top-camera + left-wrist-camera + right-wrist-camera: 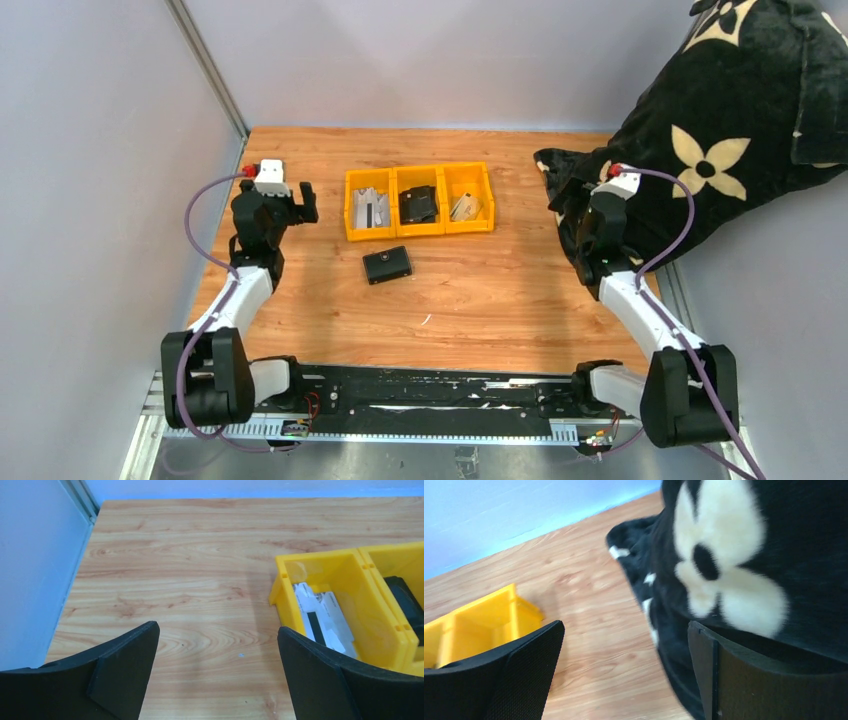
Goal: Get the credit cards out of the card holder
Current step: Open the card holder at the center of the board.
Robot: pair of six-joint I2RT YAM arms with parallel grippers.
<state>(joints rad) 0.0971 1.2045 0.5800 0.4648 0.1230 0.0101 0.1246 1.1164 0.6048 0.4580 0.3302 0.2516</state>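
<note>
Card holder (pixel 387 265) is lying at 6 o'clock of yellow tray (pixel 348 205). Both jaws are hanging released, empty; one should be pinning it flat, other opening.

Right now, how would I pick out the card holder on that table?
Find the yellow three-part tray on the wooden table. Just on the robot's side of it lies a small black case, flat and alone on bare wood, unlike the dark thing inside the tray.

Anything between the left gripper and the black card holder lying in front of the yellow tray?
Nothing visible. The card holder lies alone on bare wood. The open left gripper hangs off to its left, beside the left end of the yellow tray, which sits behind the holder.
</note>
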